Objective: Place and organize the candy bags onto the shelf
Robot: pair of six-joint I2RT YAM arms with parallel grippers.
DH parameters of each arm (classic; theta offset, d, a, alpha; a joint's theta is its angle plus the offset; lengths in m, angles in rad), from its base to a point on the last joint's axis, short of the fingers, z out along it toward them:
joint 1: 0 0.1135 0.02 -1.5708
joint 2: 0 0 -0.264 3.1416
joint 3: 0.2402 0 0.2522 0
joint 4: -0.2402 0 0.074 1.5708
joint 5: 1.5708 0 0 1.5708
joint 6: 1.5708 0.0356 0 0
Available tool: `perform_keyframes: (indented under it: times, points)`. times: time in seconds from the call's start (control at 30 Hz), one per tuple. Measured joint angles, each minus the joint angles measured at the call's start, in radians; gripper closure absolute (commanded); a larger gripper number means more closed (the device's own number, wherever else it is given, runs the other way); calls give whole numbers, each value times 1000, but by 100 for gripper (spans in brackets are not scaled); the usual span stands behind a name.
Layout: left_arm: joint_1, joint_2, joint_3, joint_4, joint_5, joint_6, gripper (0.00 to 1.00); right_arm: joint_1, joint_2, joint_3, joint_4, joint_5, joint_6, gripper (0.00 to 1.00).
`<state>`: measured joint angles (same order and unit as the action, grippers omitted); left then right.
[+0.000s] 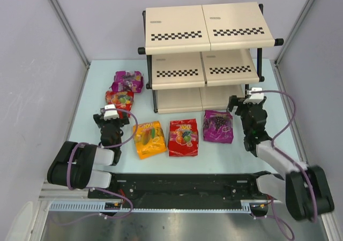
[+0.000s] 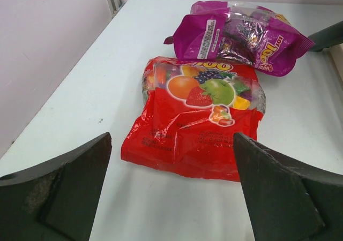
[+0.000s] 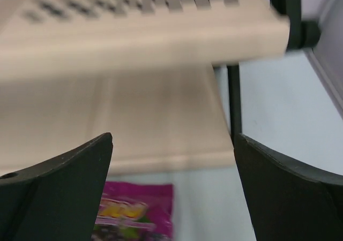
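An orange bag [image 1: 149, 138], a red bag [image 1: 184, 137] and a purple bag [image 1: 218, 126] are laid flat in a row on the surface [image 1: 96, 77], nearest the arm bases. The orange and red ones are almost touching. The purple one is set slightly apart and a little farther back.

The left gripper [image 1: 111, 116] is seen just behind and left of the orange bag. Its jaws are spread wide and nothing is held. In the left wrist view a second red bag [image 2: 193, 123] is framed ahead between the fingers [image 2: 69, 187], untouched.

The right gripper [image 1: 245, 103] is placed right of the purple bag, near the right front corner of the shelf [image 1: 203, 53]. Its jaws are also spread wide and empty. In the right wrist view the shelf's lower boards are faced, blurred, and a corner of the purple bag is seen below.

Just beyond the second red bag a second purple bag [image 1: 127, 81] is lying crumpled; contact between them cannot be told.

Farthest back, the three-tier shelf is stood upright. All five bags are on the surface, in front of it or to its left.
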<state>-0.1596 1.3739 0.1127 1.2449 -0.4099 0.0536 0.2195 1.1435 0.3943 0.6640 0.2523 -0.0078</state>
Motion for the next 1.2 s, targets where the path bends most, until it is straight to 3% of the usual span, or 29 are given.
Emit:
perform_keyframes:
  times: [0.13, 0.23, 0.33, 0.47, 0.63, 0.8, 0.9, 1.2]
  points:
    - [4, 0, 2, -6, 6, -1, 0, 108, -242, 72, -159, 2, 69, 0]
    - [6, 0, 3, -13, 10, -1, 0, 242, -323, 126, -291, 5, 98, 0]
    - [6, 0, 3, -14, 15, -1, 0, 420, -314, 182, -410, 51, 125, 0]
    - [6, 0, 3, -15, 21, -1, 0, 607, -170, 333, -602, 80, 151, 0]
    - [6, 0, 4, -15, 22, -1, 0, 642, -90, 384, -709, 166, 223, 0]
    - [6, -1, 4, -14, 22, -1, 0, 621, -65, 386, -710, 154, 264, 0]
    - [6, -24, 3, -28, 24, 0, 0, 690, 5, 410, -709, 164, 293, 0]
    - [-3, -389, 40, -326, -60, -93, 0, 836, 142, 431, -698, 174, 402, 0]
